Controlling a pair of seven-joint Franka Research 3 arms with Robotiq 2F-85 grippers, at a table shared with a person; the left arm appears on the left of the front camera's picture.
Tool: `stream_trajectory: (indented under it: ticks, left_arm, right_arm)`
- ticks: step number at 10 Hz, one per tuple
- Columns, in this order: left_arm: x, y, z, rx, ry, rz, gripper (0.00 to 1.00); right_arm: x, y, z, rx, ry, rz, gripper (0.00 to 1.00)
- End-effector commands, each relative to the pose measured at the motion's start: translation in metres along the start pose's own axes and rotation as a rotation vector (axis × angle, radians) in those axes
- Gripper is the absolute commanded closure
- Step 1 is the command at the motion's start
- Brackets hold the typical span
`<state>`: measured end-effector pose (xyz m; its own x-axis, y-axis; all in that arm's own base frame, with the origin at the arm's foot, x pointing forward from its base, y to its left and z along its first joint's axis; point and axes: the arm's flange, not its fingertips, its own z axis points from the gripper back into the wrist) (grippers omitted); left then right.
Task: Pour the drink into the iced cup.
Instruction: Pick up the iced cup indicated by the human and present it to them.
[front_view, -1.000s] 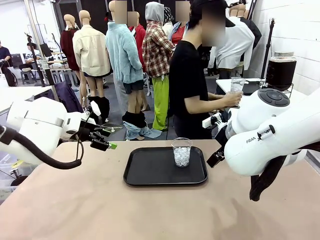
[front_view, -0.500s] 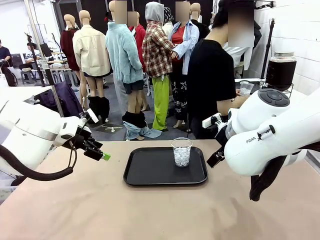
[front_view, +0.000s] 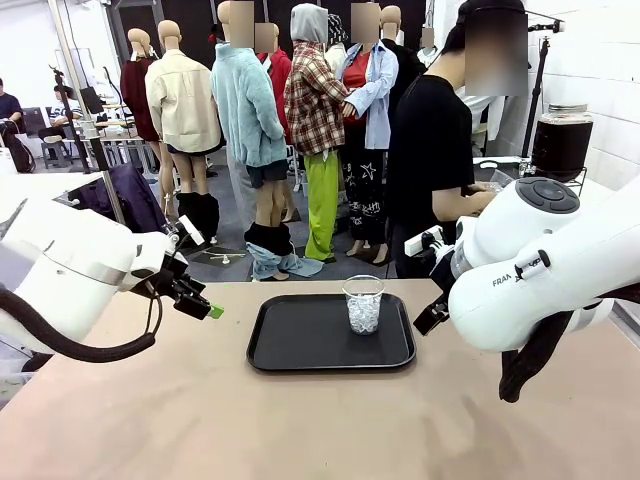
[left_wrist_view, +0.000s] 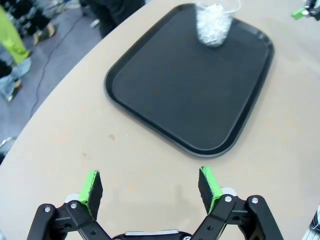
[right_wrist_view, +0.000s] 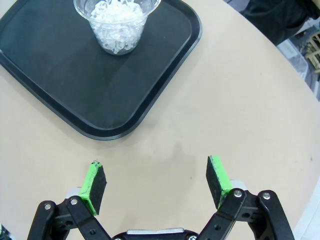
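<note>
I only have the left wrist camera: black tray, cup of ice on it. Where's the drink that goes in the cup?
Observer: In a lidded jar of dark liquid, far right by the wall, beyond the table.
Operator: Is anyone bringing it?
Observer: Not yet. The person at the far side is turned sideways toward that corner, and nothing touches the jar.
Operator: What's the right gripper doing?
Observer: The right gripper is open and empty, above bare table just off a corner of the tray.
</note>
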<state>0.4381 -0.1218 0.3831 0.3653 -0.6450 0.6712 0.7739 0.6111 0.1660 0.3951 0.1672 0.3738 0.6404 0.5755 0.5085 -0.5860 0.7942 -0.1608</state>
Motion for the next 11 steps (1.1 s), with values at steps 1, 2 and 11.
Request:
stream_trajectory:
  ticks: [1,2,11]
  left_arm:
    - [0.009,-0.019,0.017,0.065,0.123,0.065,0.0]
    - [0.01,-0.026,0.023,0.082,0.148,0.097,0.0]
    - [-0.007,-0.03,0.009,0.102,0.135,0.17,0.0]
  right_arm:
    - [0.0,0.0,0.0,0.001,0.0,0.0,0.0]
    - [0.0,0.0,0.0,0.001,0.0,0.0,0.0]
    - [0.0,0.0,0.0,0.001,0.0,0.0,0.0]
